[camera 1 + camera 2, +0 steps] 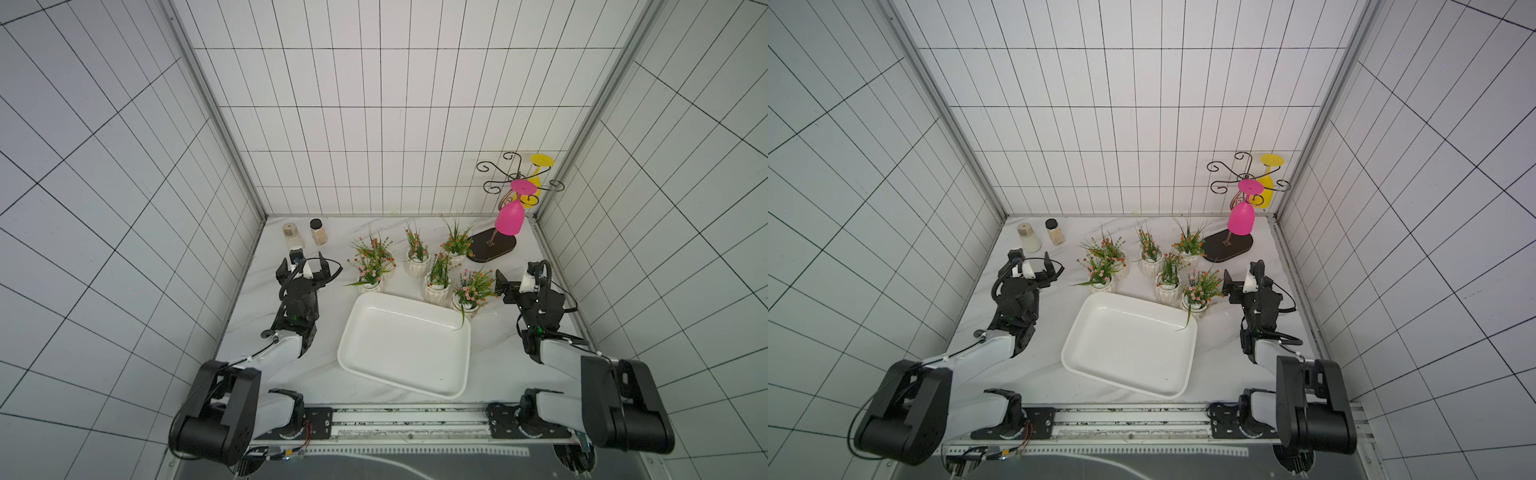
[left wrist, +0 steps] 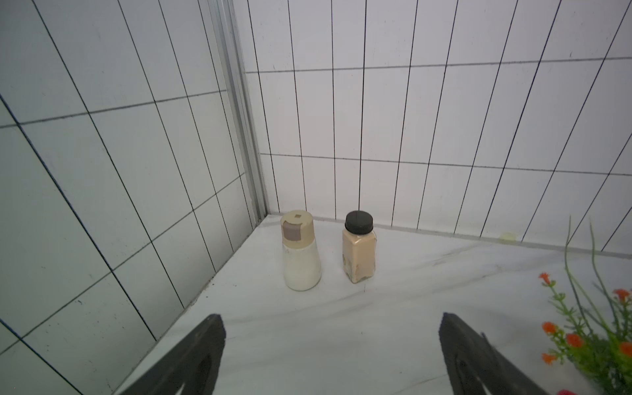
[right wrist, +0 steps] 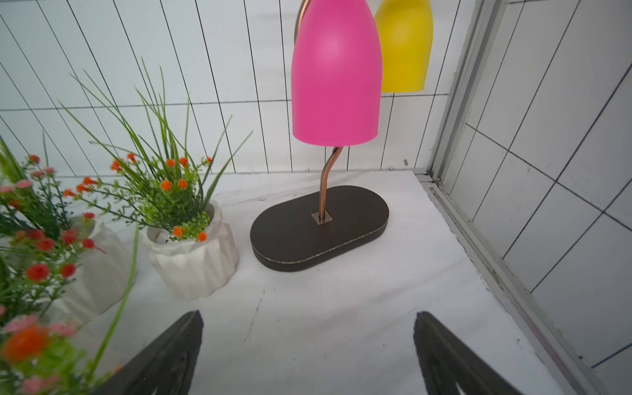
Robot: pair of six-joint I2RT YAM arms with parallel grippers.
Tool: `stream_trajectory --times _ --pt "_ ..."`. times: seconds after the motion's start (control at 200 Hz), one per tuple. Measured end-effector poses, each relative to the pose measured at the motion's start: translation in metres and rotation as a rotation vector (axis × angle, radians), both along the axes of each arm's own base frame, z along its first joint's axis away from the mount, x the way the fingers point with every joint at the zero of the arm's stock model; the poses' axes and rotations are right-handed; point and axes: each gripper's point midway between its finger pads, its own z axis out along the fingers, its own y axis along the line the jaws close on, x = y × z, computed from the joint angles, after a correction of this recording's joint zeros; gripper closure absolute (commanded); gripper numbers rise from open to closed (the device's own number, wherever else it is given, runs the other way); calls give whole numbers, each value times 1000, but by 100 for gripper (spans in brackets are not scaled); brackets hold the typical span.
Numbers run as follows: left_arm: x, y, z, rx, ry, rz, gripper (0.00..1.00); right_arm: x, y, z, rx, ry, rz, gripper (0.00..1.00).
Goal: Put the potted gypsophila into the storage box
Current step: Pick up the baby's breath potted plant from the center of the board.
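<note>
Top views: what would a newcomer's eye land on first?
The hot-pink goblet, hanging upside down on the rack in the far right corner, with a yellow goblet behind it. Then the six potted gypsophila clustered mid-table, just beyond the white storage box, which holds no pot.

Potted gypsophila (image 1: 417, 266) crowd the worktop (image 1: 494, 361) behind the storage box (image 1: 403, 345); bare worktop flanks both. Rack base (image 1: 492, 249) blocks the far right corner, jars (image 1: 319, 232) the left.
</note>
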Motion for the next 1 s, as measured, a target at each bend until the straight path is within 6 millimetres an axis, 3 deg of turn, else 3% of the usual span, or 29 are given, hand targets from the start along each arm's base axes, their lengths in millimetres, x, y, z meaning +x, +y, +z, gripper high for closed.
stream_trajectory --times 0.155,0.3,0.46,0.765,0.999 --pt "-13 -4 48 -50 -6 -38 3 -7 10 25 72 34 47 10" --pt "-27 -20 66 -86 50 -151 3 -18 25 30 129 123 106 11" --pt "-36 -49 57 -129 193 -313 3 -33 34 34 187 233 125 10" --pt "-64 -116 28 -223 426 -620 3 -69 47 62 281 354 134 8" --pt "-83 -150 20 -286 505 -772 3 -101 49 41 360 533 61 13"
